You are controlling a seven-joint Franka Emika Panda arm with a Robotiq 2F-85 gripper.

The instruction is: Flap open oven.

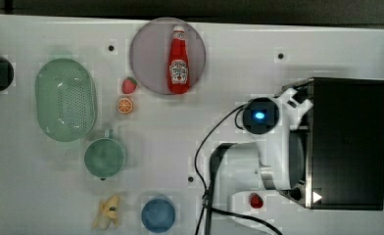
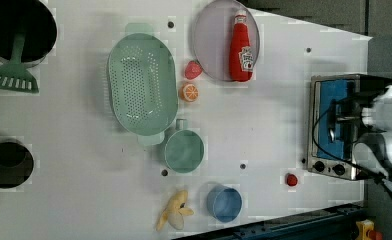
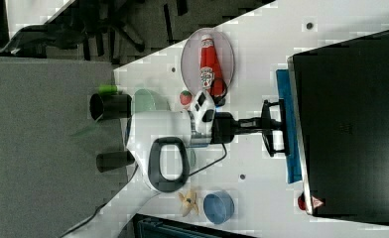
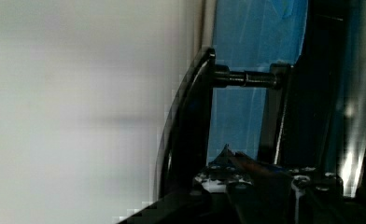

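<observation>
The white table [image 1: 239,73] carries all items. The oven [image 1: 349,142] is the largest of them: it stands at the table's edge on the top view's right, black top up, its blue glass door facing the middle of the table. In the right view the door [image 3: 287,129] stands partly open, its top tilted away from the silver front frame, with the black bar handle [image 3: 273,130] standing off it on posts.

The white arm [image 3: 167,134] reaches level across the table to the oven front. The gripper [image 3: 272,128] is at the handle; in the right view its black fingers sit either side of the bar, narrowed onto it. In the wrist view the handle [image 4: 190,126] runs just beside the gripper body against the blue glass.

Containers, by size:
- Green perforated colander [image 1: 65,99], near the table's edge on the top view's left; nothing seen in it.
- Grey round plate [image 1: 151,63], at the edge on the top view's top, bearing a red ketchup bottle [image 1: 179,61] lying flat.
- Black pot [image 2: 19,30], in the corner at the left view's top left, with a green spatula [image 2: 11,75] leaning out of it.
- Green cup [image 1: 105,157], just beside the colander.
- Blue bowl [image 1: 157,214], near the edge on the top view's bottom.

Small items: a banana [image 1: 108,211] beside the blue bowl; an orange slice [image 1: 125,105] and a strawberry [image 1: 129,85] between colander and plate
</observation>
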